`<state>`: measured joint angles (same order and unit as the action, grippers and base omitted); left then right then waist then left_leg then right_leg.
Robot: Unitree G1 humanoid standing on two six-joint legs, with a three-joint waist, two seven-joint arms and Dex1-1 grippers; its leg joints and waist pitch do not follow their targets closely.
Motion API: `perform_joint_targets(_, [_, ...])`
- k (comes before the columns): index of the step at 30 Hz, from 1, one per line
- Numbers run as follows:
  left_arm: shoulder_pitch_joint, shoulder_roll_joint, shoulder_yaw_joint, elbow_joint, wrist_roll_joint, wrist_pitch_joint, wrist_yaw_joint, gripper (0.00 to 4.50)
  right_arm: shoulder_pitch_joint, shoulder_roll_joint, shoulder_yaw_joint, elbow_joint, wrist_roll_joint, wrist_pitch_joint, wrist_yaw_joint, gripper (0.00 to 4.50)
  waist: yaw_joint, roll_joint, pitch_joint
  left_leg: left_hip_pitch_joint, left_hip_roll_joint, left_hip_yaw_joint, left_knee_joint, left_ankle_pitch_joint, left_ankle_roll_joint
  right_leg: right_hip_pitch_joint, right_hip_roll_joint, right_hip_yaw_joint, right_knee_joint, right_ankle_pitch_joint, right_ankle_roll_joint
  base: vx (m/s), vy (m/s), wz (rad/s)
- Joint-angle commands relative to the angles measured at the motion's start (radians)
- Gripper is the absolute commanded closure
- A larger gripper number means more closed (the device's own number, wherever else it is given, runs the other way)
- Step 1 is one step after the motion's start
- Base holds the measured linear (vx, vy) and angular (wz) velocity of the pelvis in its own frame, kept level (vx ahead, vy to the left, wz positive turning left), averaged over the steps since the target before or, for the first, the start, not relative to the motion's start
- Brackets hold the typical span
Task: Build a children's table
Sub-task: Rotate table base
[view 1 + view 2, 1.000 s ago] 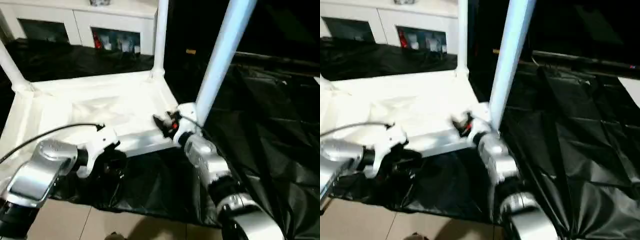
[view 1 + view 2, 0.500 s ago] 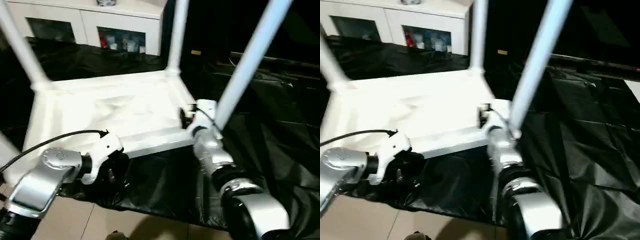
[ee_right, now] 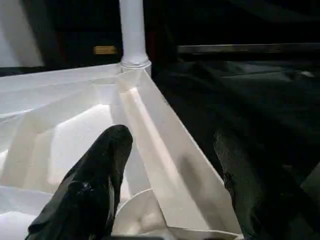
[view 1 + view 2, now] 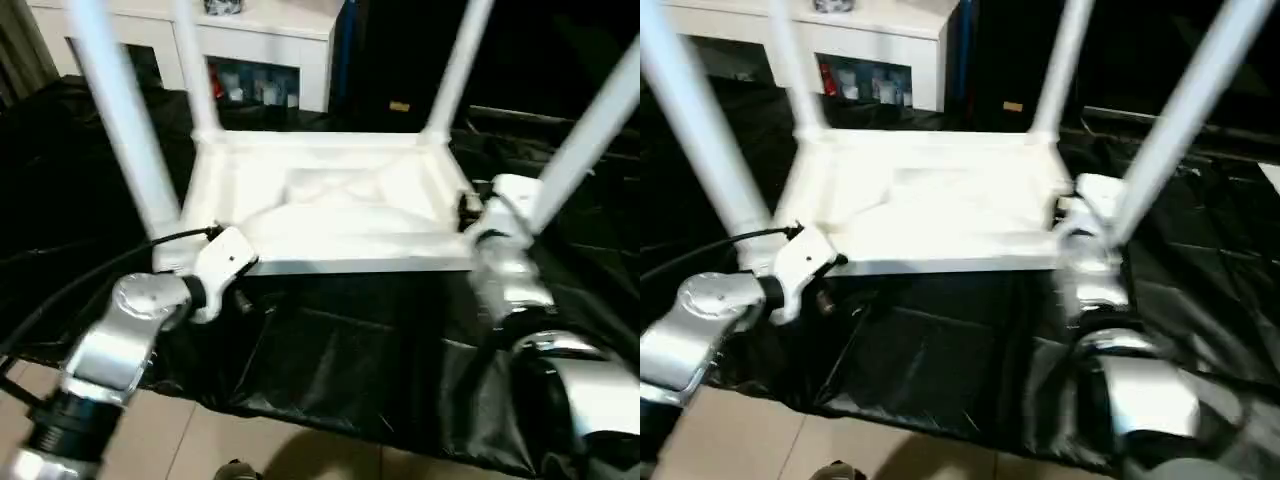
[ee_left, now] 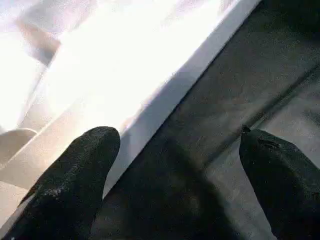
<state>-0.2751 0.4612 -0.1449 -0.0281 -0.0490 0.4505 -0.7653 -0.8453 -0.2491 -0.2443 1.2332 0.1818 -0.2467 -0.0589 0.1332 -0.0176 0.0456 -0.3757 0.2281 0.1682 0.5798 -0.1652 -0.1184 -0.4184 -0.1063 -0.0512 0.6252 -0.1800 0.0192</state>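
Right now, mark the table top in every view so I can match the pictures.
Left eye view: table top in the centre, underside up.
Right eye view: centre, underside up.
Left wrist view: the bright white slab.
Right wrist view: ribbed underside and side wall.
Shared landmark: the black sheet bordering its edge.

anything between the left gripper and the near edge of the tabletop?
Nothing visible. The left gripper is open just off the tabletop's near rim; one finger overlaps the white edge, the other sits over the black sheet. Nothing lies in the gap but that sheet.
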Motion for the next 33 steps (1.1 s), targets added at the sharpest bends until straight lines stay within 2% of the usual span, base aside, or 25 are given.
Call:
perform_joint_targets(1, [0.035,-0.016,0.036,-0.039,-0.054,-0.033,-0.006,0.06,0.0,-0.02,-0.021,0.009,0.001,-0.012,0.021,1.46,-0.012,0.009,-0.074,-0.002,-0.023,0.018,-0.055,-0.193,-0.017,0.059,-0.001,0.014,-0.048,-0.019,-0.196,0.0,0.0,0.0])
perform_joint_targets(2, [0.063,-0.034,0.064,-0.044,-0.082,-0.055,0.003,0.06,0.006,-0.017,-0.009,0.003,-0.003,-0.015,0.064,1.46,-0.015,0.018,-0.075,0.002,-0.024,0.019,-0.052,-0.202,-0.005,0.054,0.002,0.014,-0.048,-0.019,-0.204,0.0,0.0,0.0])
perform_joint_targets(5, [0.144,-0.063,0.119,-0.05,-0.123,-0.14,0.038,0.06,0.036,-0.002,0.027,-0.031,-0.013,-0.026,0.206,1.46,-0.03,0.016,-0.072,-0.002,-0.021,0.019,-0.053,-0.237,0.017,0.056,0.001,0.013,-0.055,-0.052,-0.214,0.0,0.0,0.0])
perform_joint_targets(6, [0.144,-0.063,0.119,-0.05,-0.123,-0.14,0.038,0.06,0.036,-0.002,0.027,-0.031,-0.013,-0.026,0.206,1.46,-0.032,0.013,-0.071,-0.004,-0.02,0.018,-0.054,-0.246,0.023,0.057,0.0,0.013,-0.057,-0.065,-0.215,0.0,0.0,0.0])
perform_joint_targets(7, [0.179,-0.073,0.136,-0.058,-0.138,-0.169,0.042,0.06,0.053,0.004,0.046,-0.049,-0.018,-0.023,0.259,1.46,-0.037,0.014,-0.067,-0.003,-0.018,0.018,-0.058,-0.269,0.023,0.054,0.0,0.013,-0.063,-0.114,-0.208,0.0,0.0,0.0])
perform_joint_targets(8, [0.211,-0.086,0.155,-0.066,-0.143,-0.196,0.054,0.06,0.071,0.008,0.063,-0.067,-0.017,-0.017,0.318,1.46,-0.042,0.006,-0.068,-0.004,-0.016,0.018,-0.058,-0.279,0.031,0.055,-0.002,0.015,-0.067,-0.134,-0.208,0.0,0.0,0.0])
perform_joint_targets(9, [0.24,-0.105,0.178,-0.071,-0.146,-0.232,0.075,0.06,0.091,0.013,0.073,-0.09,-0.01,-0.006,0.373,1.46,-0.041,0.008,-0.066,-0.005,-0.015,0.018,-0.059,-0.281,0.033,0.056,-0.003,0.016,-0.067,-0.14,-0.206,0.0,0.0,0.0])
perform_joint_targets(11, [0.277,-0.136,0.218,-0.075,-0.152,-0.287,0.116,0.06,0.127,0.021,0.089,-0.136,-0.001,0.013,0.426,1.46,-0.04,0.012,-0.065,0.001,-0.012,0.019,-0.059,-0.301,0.043,0.05,-0.003,0.018,-0.075,-0.179,-0.203,0.0,0.0,0.0])
perform_joint_targets(12, [0.324,-0.17,0.256,-0.08,-0.155,-0.363,0.155,0.06,0.175,0.03,0.11,-0.196,0.003,0.029,0.47,1.46,-0.042,0.01,-0.062,-0.001,-0.011,0.019,-0.06,-0.304,0.045,0.049,-0.001,0.02,-0.077,-0.177,-0.202,0.0,0.0,0.0])
perform_joint_targets(13, [0.35,-0.19,0.276,-0.08,-0.153,-0.406,0.181,0.06,0.208,0.033,0.127,-0.236,0.002,0.04,0.486,1.46,-0.041,0.012,-0.058,-0.002,-0.007,0.016,-0.067,-0.331,0.039,0.049,-0.003,0.019,-0.084,-0.231,-0.183,0.0,0.0,0.0])
perform_joint_targets(14, [0.35,-0.19,0.276,-0.08,-0.153,-0.406,0.181,0.06,0.208,0.033,0.127,-0.236,0.002,0.04,0.486,1.46,-0.041,0.012,-0.058,-0.002,-0.007,0.016,-0.067,-0.331,0.039,0.049,-0.003,0.019,-0.084,-0.231,-0.183,0.0,0.0,0.0])
perform_joint_targets(15, [0.379,-0.226,0.308,-0.087,-0.152,-0.467,0.225,0.06,0.256,0.035,0.15,-0.297,-0.001,0.049,0.49,1.46,-0.039,0.014,-0.06,0.005,-0.005,0.018,-0.066,-0.347,0.031,0.043,-0.003,0.021,-0.087,-0.251,-0.181,0.0,0.0,0.0])
perform_joint_targets(16, [0.389,-0.254,0.331,-0.089,-0.155,-0.501,0.264,0.06,0.284,0.036,0.156,-0.333,0.0,0.06,0.492,1.46,-0.035,0.015,-0.06,0.009,-0.002,0.019,-0.065,-0.344,0.027,0.041,0.0,0.023,-0.088,-0.226,-0.184,0.0,0.0,0.0])
perform_joint_targets(17, [0.393,-0.274,0.347,-0.089,-0.16,-0.518,0.29,0.06,0.304,0.036,0.159,-0.36,0.004,0.069,0.494,1.46,-0.033,0.011,-0.056,0.009,-0.002,0.021,-0.067,-0.354,0.027,0.04,0.003,0.025,-0.09,-0.226,-0.178,0.0,0.0,0.0])
perform_joint_targets(20, [0.4,-0.297,0.364,-0.084,-0.155,-0.56,0.334,0.06,0.34,0.037,0.16,-0.41,0.011,0.09,0.504,1.46,-0.027,0.011,-0.056,0.008,-0.003,0.017,-0.07,-0.37,0.024,0.04,0.002,0.024,-0.092,-0.273,-0.155,0.0,0.0,0.0])
perform_joint_targets(21, [0.399,-0.31,0.369,-0.077,-0.126,-0.587,0.382,0.06,0.375,0.034,0.162,-0.461,0.016,0.13,0.501,1.46,-0.028,0.01,-0.055,0.006,-0.003,0.016,-0.072,-0.384,0.02,0.039,0.0,0.023,-0.095,-0.308,-0.142,0.0,0.0,0.0])
perform_joint_targets(23, [0.386,-0.331,0.382,-0.061,-0.107,-0.611,0.43,0.06,0.418,0.032,0.157,-0.536,0.021,0.189,0.498,1.46,-0.026,0.01,-0.052,0.01,-0.003,0.015,-0.073,-0.4,0.013,0.035,0.003,0.025,-0.1,-0.323,-0.12,0.0,0.0,0.0])
perform_joint_targets(24, [0.38,-0.332,0.384,-0.054,-0.106,-0.611,0.435,0.06,0.425,0.031,0.158,-0.547,0.019,0.194,0.497,1.46,-0.025,0.009,-0.053,0.008,-0.003,0.014,-0.073,-0.401,0.011,0.036,0.002,0.025,-0.101,-0.328,-0.115,0.0,0.0,0.0])
perform_joint_targets(26, [0.35,-0.333,0.394,-0.024,-0.109,-0.609,0.452,0.06,0.458,0.025,0.163,-0.597,0.006,0.212,0.49,1.46,-0.021,0.008,-0.054,0.012,-0.005,0.015,-0.073,-0.402,0.006,0.031,0.002,0.026,-0.103,-0.343,-0.1,0.0,0.0,0.0])
perform_joint_targets(27, [0.307,-0.321,0.402,0.014,-0.107,-0.606,0.463,0.06,0.495,0.018,0.173,-0.644,-0.019,0.222,0.457,1.46,-0.024,0.005,-0.053,0.008,-0.006,0.013,-0.074,-0.4,0.005,0.033,0.002,0.025,-0.103,-0.346,-0.099,0.0,0.0,0.0])
perform_joint_targets(28, [0.294,-0.315,0.404,0.024,-0.104,-0.608,0.466,0.06,0.504,0.017,0.174,-0.655,-0.026,0.224,0.442,1.46,-0.018,0.007,-0.054,0.011,-0.008,0.015,-0.073,-0.394,-0.001,0.03,0.003,0.026,-0.105,-0.35,-0.09,0.0,0.0,0.0])
perform_joint_targets(29, [0.269,-0.308,0.412,0.048,-0.109,-0.607,0.467,0.06,0.52,0.023,0.165,-0.679,-0.026,0.241,0.409,1.46,-0.021,0.003,-0.054,0.007,-0.008,0.012,-0.075,-0.391,-0.005,0.034,0.001,0.026,-0.103,-0.35,-0.087,0.0,0.0,0.0])
perform_joint_targets(30, [0.233,-0.293,0.425,0.082,-0.114,-0.608,0.471,0.06,0.536,0.034,0.146,-0.702,-0.027,0.258,0.355,1.46,-0.021,0.005,-0.055,0.006,-0.009,0.011,-0.076,-0.386,-0.007,0.035,0.001,0.025,-0.102,-0.348,-0.085,0.0,0.0,0.0])
perform_joint_targets(31, [0.23,-0.292,0.426,0.084,-0.114,-0.609,0.471,0.06,0.537,0.034,0.144,-0.703,-0.027,0.258,0.351,1.46,-0.022,0.006,-0.056,0.011,-0.01,0.013,-0.074,-0.387,-0.012,0.03,0.002,0.026,-0.101,-0.337,-0.084,0.0,0.0,0.0])
perform_joint_targets(33, [0.164,-0.253,0.443,0.15,-0.128,-0.601,0.467,0.06,0.553,0.045,0.119,-0.709,-0.039,0.267,0.276,1.46,-0.023,0.006,-0.057,0.007,-0.011,0.011,-0.075,-0.381,-0.016,0.034,0.001,0.025,-0.1,-0.331,-0.083,0.0,0.0,0.0])
